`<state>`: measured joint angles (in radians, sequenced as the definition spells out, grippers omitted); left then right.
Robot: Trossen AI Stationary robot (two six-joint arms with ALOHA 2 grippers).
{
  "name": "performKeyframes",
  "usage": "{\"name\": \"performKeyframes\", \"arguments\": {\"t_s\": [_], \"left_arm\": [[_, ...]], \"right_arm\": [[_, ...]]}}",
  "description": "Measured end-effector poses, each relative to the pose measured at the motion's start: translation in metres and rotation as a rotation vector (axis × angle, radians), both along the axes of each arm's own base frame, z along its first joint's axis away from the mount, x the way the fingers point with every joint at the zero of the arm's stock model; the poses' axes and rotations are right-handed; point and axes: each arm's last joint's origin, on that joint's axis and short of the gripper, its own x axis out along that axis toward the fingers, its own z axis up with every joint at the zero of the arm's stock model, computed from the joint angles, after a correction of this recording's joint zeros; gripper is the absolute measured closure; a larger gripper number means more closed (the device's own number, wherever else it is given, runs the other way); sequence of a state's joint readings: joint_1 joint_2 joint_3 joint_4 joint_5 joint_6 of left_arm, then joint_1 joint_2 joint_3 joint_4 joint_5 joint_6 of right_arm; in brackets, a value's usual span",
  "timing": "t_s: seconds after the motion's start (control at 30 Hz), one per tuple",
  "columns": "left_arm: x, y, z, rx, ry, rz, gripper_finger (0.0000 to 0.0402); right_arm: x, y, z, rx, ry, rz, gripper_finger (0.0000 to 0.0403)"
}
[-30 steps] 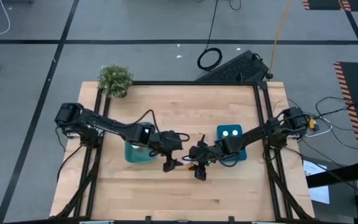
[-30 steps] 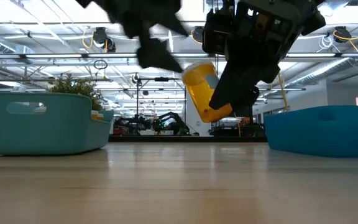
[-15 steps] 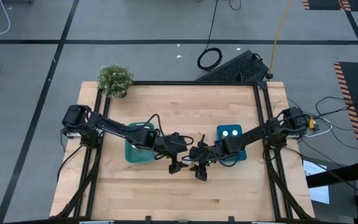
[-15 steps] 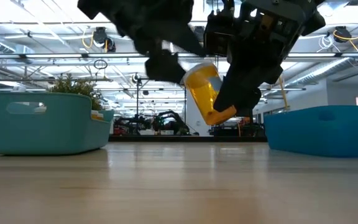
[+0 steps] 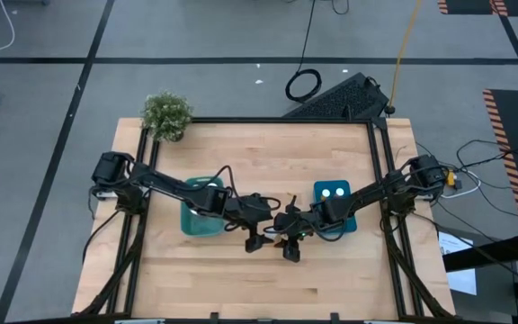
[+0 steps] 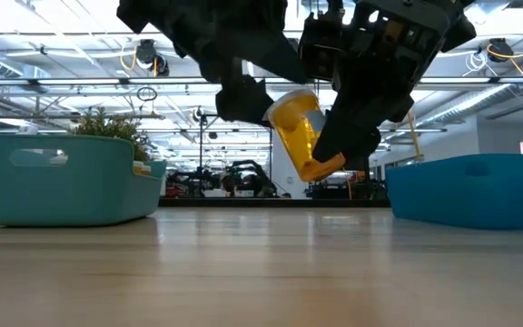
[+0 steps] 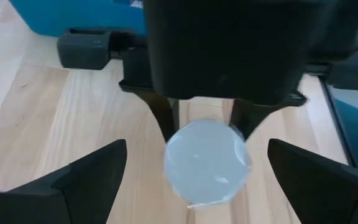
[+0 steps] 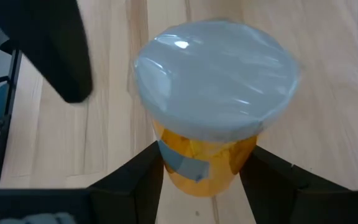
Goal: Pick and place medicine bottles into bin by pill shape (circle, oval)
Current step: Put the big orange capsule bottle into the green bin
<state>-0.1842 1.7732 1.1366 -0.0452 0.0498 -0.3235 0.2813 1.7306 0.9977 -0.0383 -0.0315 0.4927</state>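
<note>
Since a second ago my left hand [image 5: 257,240] has reached in from the teal bin [image 5: 198,221], fingers spread either side of the white-capped amber medicine bottle [image 6: 302,133]. My right hand [image 5: 290,247] clamps that bottle's body, tilted above the pale wooden desk [image 5: 331,279] between bins, presumably for a handover toward the teal bin.

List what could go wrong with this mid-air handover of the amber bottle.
1. The amber bottle hangs tilted above the table, pinched low on its body by the right gripper; a slip would drop it onto bare wood.
2. The left gripper, jaws open, faces the white cap; closing on the smooth cap may give a poor hold.
</note>
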Motion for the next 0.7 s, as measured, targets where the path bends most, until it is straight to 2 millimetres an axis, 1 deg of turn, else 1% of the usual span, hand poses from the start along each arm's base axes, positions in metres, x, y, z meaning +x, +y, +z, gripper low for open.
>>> {"name": "performKeyframes", "arguments": {"t_s": [0.23, 0.5, 0.67, 0.7], "left_arm": [[0.005, -0.001, -0.010, -0.008, 0.011, 0.005, 0.0009], [0.006, -0.001, -0.009, 0.000, -0.010, 0.020, 0.0009], [0.008, -0.001, -0.022, 0.001, 0.030, 0.019, 0.0009], [0.010, -0.002, -0.022, -0.008, 0.016, 0.021, 0.0009]], "right_arm": [[0.000, 0.000, 0.000, -0.004, -0.004, 0.006, 0.0220], [0.000, 0.000, 0.000, -0.007, -0.006, 0.008, 0.0220], [0.000, 0.000, 0.000, -0.008, -0.006, 0.007, 0.0220], [0.000, 0.000, 0.000, -0.008, -0.007, 0.007, 0.0220]]}}
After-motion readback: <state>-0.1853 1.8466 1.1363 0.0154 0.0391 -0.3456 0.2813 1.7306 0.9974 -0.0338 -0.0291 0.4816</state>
